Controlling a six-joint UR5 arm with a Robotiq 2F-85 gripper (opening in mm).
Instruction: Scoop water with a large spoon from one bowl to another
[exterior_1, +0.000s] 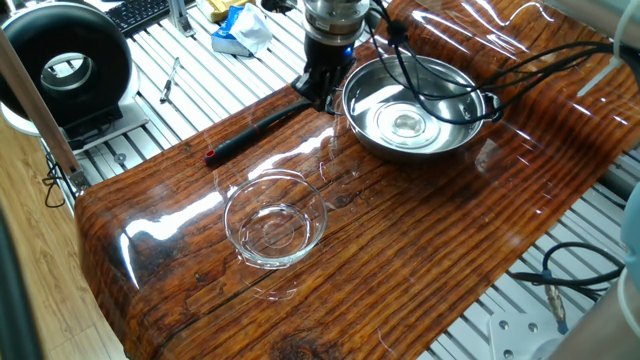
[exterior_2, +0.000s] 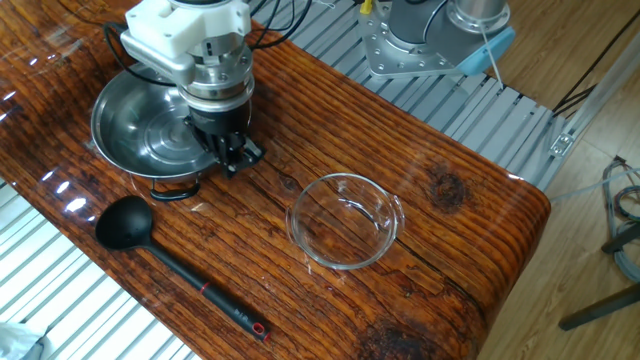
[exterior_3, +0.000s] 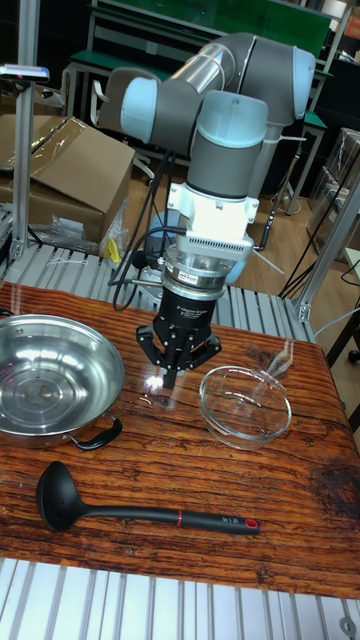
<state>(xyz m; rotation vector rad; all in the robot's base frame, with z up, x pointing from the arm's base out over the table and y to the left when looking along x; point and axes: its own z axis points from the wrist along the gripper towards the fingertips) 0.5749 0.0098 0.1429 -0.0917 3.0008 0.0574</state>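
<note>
Tall fixed view gives the best read: the gripper (exterior_3: 171, 378) hangs pointing down well above the table (exterior_3: 150, 470), right beside the steel bowl's (exterior_3: 50, 375) rim, with its 2 fingers pressed together at the tips and nothing pinched. Same story from the other fixed view, fingers closed on air.

The large spoon (exterior_2: 160, 258) is lying flat near the table's front edge, cup end close to the steel bowl's side handle and the red-tipped end pointing away. It's apart from the gripper and untouched. The glass bowl (exterior_2: 345, 220) sits on the gripper's other side, and I can't honestly tell whether there's any water in it. The steel bowl only shows glints, so its water level is a guess too.

What I'd worry about from here:
- fingers need to spread before going down on the handle, otherwise they just jab it and roll it toward the edge
- that handle is slim, round and lying flat on a glossy top, so a slightly off-centre pinch probably spins it or squirts it out
- grab too far from the cup and the ladle likely droops once it's loaded
- the cables (exterior_1: 430, 70) draped over the steel bowl could snag during dipping
</note>
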